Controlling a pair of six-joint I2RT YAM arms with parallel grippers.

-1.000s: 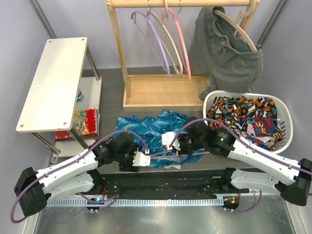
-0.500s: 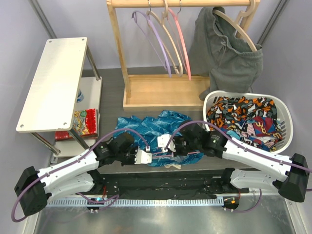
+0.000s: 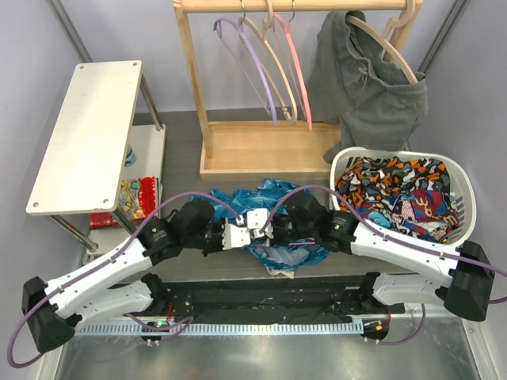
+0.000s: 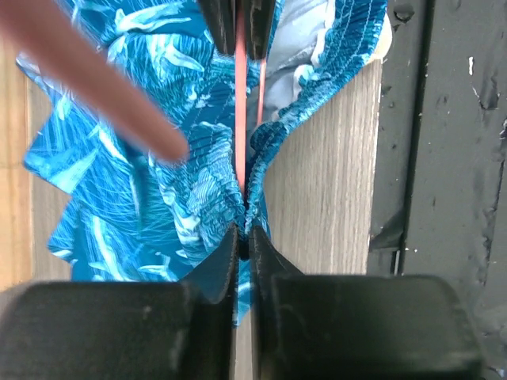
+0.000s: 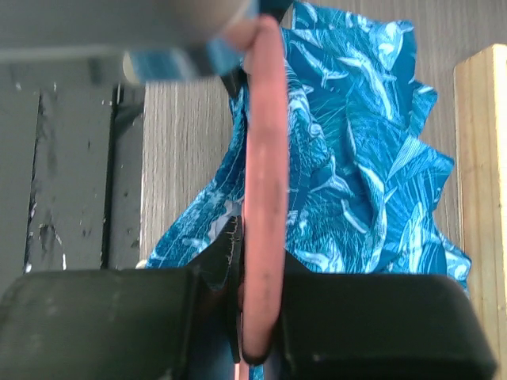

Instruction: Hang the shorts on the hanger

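The blue leaf-print shorts (image 3: 277,194) lie bunched on the table in front of the wooden rack. My left gripper (image 3: 247,232) is shut on a gathered edge of the shorts (image 4: 142,198), pinching the fabric at its tips (image 4: 244,235). My right gripper (image 3: 265,227) faces it closely and is shut on the thin pink hanger (image 5: 265,158), whose bar runs up from between its jaws (image 5: 257,265) over the shorts (image 5: 356,182). In the left wrist view the hanger (image 4: 240,119) stretches from my fingertips to the right gripper's fingers at the top edge. From above, most of the hanger is hidden.
A wooden rack (image 3: 253,150) at the back carries lilac, wooden and thick pink hangers (image 3: 277,71) and a grey garment (image 3: 364,79). A white basket (image 3: 469,198) of patterned clothes stands at the right. A white shelf unit (image 3: 91,131) stands at the left with a red packet (image 3: 136,198) below.
The left gripper has shut on the shorts' edge. Both grippers have moved together toward the middle and a little farther back. The shorts have bunched up to the right.
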